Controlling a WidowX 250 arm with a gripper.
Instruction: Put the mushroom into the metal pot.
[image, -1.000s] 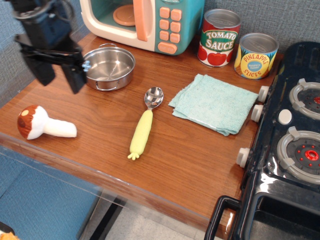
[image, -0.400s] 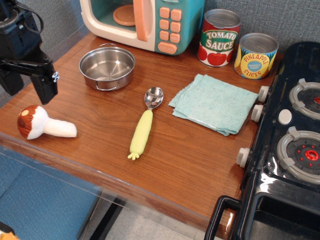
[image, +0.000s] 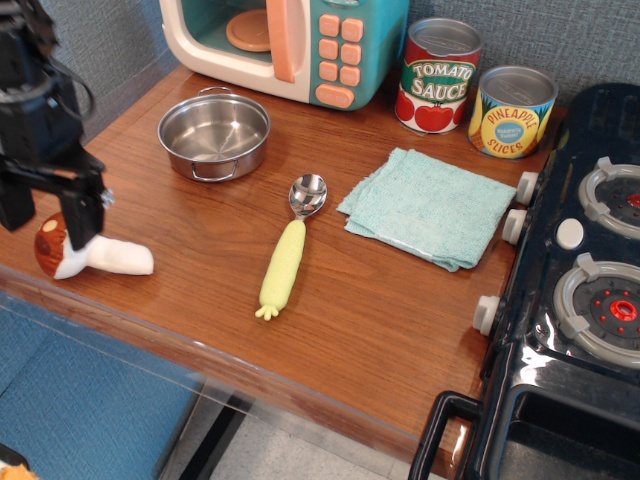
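Observation.image looks down on a brown wooden worktop (image: 330, 300) from its front edge. At the far left, the black robot hand (image: 48, 212) hangs low over the plush toy mushroom (image: 90, 252), its two dark fingers (image: 82, 210) spread apart, one on each side of the reddish-brown cap. The cap is partly hidden behind them, so whether the fingers touch it cannot be told. The mushroom lies on its side near the front left edge of the worktop, cap to the left, thick white stem pointing right.

Farther back sits the small shiny steel pot (image: 214, 136) with two loop handles, upright, with nothing inside, well apart from the mushroom. Just behind the pot stands a cream and teal toy microwave (image: 290, 45), its door closed and an orange plate visible inside.

Near the middle of the worktop lies a spoon with a metal bowl and a yellow handle (image: 288, 250), bowl toward the back. Right of it rests a folded pale teal cloth (image: 430, 205). Behind the cloth stand two printed tins side by side: a red tomato sauce can (image: 438, 76) and a yellow pineapple slices can (image: 511, 111). A black toy stove (image: 570, 300) with grey burner rings and white knobs fills the right side, just beside the cloth.
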